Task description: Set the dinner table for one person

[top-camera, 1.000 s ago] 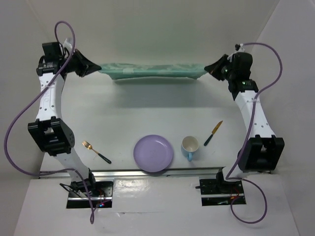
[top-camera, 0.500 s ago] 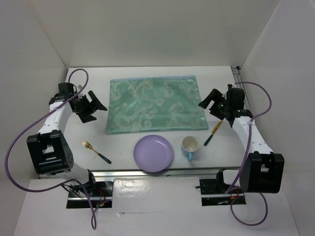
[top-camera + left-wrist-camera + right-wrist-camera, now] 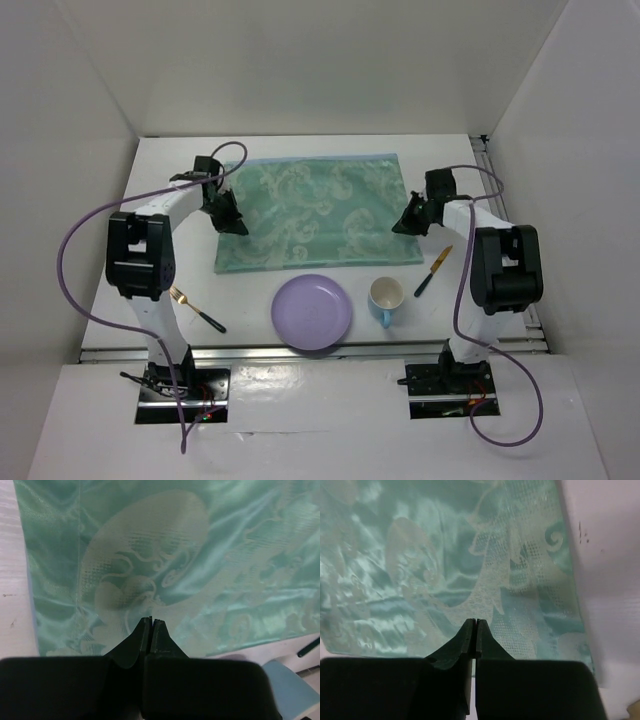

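Over the placemat (image 3: 320,215) on the dinner table (image 3: 300,148), left claw (image 3: 238,225) and right claw (image 3: 401,225) hang, both pressed together.

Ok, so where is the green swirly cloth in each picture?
Top external: the green cloth lies flat in the middle of the white table, between the two arms.
Left wrist: it fills most of the picture, above the closed left fingers.
Right wrist: it covers the left and middle, above the closed right fingers.
Shared landmark: the cloth's side edge against the bare white table.
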Tool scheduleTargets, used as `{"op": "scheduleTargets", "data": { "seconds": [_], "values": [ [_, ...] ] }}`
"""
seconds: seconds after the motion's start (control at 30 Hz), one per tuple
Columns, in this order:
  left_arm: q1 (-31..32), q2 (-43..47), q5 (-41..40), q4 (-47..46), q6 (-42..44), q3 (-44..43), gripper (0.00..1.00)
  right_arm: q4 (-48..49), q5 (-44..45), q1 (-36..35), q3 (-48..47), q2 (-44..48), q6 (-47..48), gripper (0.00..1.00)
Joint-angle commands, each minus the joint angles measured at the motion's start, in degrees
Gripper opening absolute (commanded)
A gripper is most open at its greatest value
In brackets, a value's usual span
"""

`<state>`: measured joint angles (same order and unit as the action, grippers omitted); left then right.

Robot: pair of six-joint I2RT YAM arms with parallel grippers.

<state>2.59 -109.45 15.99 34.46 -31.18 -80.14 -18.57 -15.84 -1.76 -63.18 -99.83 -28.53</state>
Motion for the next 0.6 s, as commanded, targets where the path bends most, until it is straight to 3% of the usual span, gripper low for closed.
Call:
{"op": "scheduleTargets", "data": {
  "seconds": [0.0,0.3,0.57],
  "values": [
    [0.9,-1.4,-4.0,0.7,-1.1,-1.3,0.00,2.0,2.6,-1.6,1.2,0.7,-1.0,0.00],
    [2.0,-6.6,-6.6,1.3,-1.1,-0.8,0.00,4.9,7.4,-1.6,14.0,3.9,-5.3,0.00],
    [2.0,-4.2,-7.9,0.3,-1.1,4.5,0.00,3.7,10.6,-4.8,18.3,6.0,-6.9,0.00]
  ]
}}
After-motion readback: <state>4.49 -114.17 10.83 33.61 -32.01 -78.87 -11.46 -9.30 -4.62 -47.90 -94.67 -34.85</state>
